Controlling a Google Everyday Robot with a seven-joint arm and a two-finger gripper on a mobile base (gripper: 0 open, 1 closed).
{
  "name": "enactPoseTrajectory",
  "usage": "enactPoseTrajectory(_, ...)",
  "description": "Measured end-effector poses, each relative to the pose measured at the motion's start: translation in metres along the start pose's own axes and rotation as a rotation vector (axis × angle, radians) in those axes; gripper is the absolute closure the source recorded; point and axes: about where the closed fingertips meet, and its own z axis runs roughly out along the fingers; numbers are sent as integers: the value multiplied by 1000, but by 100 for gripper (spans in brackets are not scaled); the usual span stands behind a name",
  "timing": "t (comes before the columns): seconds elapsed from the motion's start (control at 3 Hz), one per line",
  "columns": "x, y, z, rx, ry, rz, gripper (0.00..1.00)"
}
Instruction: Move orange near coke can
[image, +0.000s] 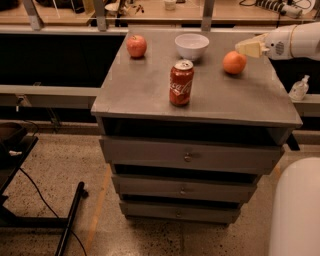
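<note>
A grey, flat-topped desk (145, 95) with three drawers stands in the middle of the room. Near the centre of its top stands the coke can (181, 83), a red aluminium can with white script and a silver lid. The orange (234, 62), a smooth round orange fruit, rests on the desk to the far right of the can, well apart from it. The robot's cream-coloured claw (248, 48) reaches in from the right on a white arm and hangs just beside the orange's upper right side. It is open, but I cannot tell whether it touches the fruit.

A white ceramic bowl (192, 46) sits at the far edge, and a reddish-pink apple (136, 46) at the far left.

The step in hand looks like the approach to the orange. The fruit is not yet near the can. Next, I judge, the claw must take or nudge the orange and bring it leftward and nearer — clear of the bowl, without toppling the can.
</note>
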Motion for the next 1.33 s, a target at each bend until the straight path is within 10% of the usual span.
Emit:
enactPoseTrajectory(0.33, -9, -2, -8, 10, -41, -15, 5)
enactPoseTrajectory(1.33, 50, -36, 3, 101, 27, 2, 0)
